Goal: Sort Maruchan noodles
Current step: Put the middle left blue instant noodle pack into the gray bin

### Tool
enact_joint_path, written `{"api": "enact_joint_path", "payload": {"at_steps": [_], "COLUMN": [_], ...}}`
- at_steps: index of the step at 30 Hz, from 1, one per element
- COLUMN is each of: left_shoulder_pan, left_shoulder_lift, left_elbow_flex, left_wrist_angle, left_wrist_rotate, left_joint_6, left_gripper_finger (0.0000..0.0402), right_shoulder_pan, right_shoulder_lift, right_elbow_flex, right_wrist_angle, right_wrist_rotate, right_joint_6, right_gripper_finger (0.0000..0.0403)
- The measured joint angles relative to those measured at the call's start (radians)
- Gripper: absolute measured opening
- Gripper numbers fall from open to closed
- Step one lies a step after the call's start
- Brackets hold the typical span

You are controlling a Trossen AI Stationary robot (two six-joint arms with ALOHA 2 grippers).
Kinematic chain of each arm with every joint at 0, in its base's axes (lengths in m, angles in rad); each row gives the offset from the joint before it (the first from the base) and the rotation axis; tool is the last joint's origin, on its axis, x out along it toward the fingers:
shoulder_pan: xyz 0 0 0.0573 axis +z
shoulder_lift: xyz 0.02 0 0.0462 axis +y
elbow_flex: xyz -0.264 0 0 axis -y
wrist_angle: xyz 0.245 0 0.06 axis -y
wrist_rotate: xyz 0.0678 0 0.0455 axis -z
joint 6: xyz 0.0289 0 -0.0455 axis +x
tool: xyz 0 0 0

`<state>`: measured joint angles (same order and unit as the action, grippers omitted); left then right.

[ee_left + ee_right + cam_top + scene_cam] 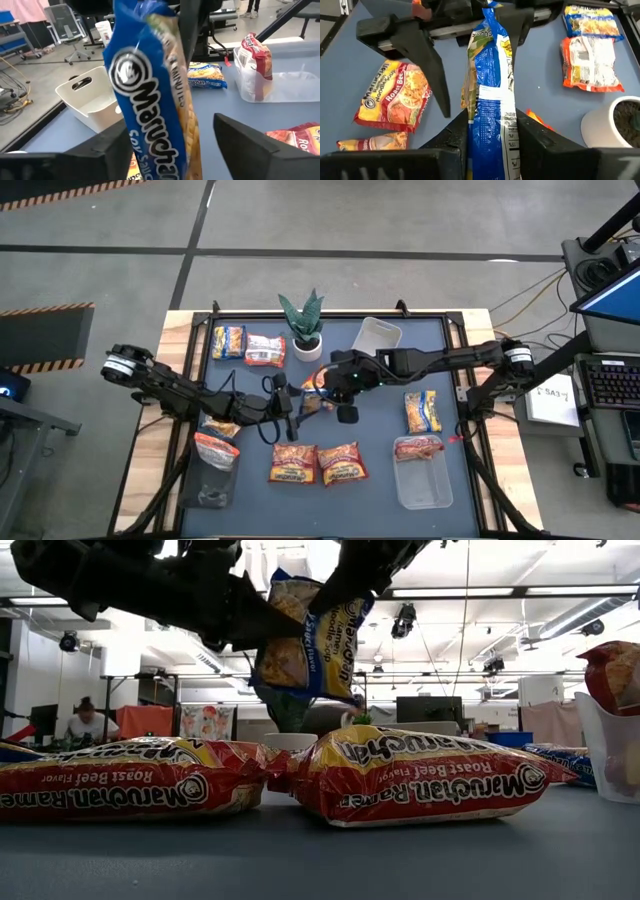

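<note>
Fingers of the right gripper (490, 135) pinch a blue-and-yellow Maruchan packet (492, 95) by one end, holding it upright in the air just in front of the potted plant (304, 325), while the left gripper (170, 150) stands with its fingers wide on either side of the same packet, apparently letting go in a hand-over between the arms. Beneath them lies a dark blue table (380, 440) on a pale wooden frame, in a workshop with a concrete floor and a seated person (85, 720) far behind. A white bin (377, 335) sits just right of the plant, and a clear bin (420, 480) further right and forward already holds one red packet. Two red roast-beef packets (318, 463) lie flat well forward of the plant, unsorted.
</note>
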<state>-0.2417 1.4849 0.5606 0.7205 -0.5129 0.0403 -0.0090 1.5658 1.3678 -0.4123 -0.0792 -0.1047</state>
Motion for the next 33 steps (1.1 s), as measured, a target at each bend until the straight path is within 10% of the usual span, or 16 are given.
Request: {"api": "enact_joint_path", "payload": {"at_steps": [21, 33], "left_shoulder_pan": [0.003, 0.003], "left_shoulder_lift": [-0.491, -0.527], "left_elbow_flex": [-0.007, -0.016], "left_wrist_angle": [-0.241, -0.313], "left_wrist_rotate": [-0.100, -0.108], "left_joint_6": [0.318, 0.288], "left_gripper_finger": [0.0282, 0.0279], "right_shoulder_pan": [-0.320, -0.613], "right_shoulder_lift": [-0.199, -0.208], "right_elbow_flex": [0.000, -0.107], "right_wrist_angle": [-0.371, -0.308], "right_wrist_rotate": [0.143, 0.176], "right_joint_6": [0.129, 0.176], "right_gripper_finger": [0.0100, 0.0102]}}
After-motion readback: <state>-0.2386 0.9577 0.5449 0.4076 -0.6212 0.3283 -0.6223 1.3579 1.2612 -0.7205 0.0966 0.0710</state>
